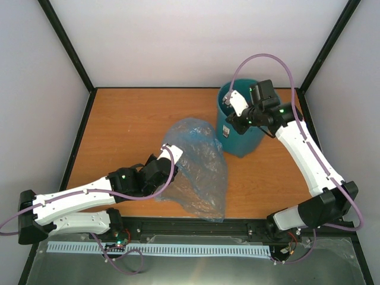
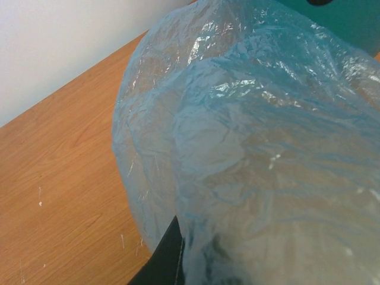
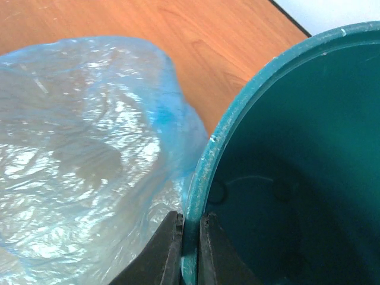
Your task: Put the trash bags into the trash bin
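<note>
The light-blue trash bag [image 1: 199,169] is held puffed up over the table between the arms, its top edge close to the teal trash bin [image 1: 240,139]. My left gripper [image 1: 173,153] is shut on the bag's left side; in the left wrist view the bag [image 2: 255,136] fills the frame over a dark finger [image 2: 166,258]. My right gripper [image 1: 230,123] is shut on the bin's rim [image 3: 205,178], one finger outside and one inside. The bin's inside [image 3: 303,178] holds nothing. The bag [image 3: 83,154] is just left of the rim.
The wooden table [image 1: 124,127] is walled by a black frame and white panels. The bin stands at the back right near the frame post [image 1: 309,77]. A metal rail [image 1: 196,225] runs along the near edge.
</note>
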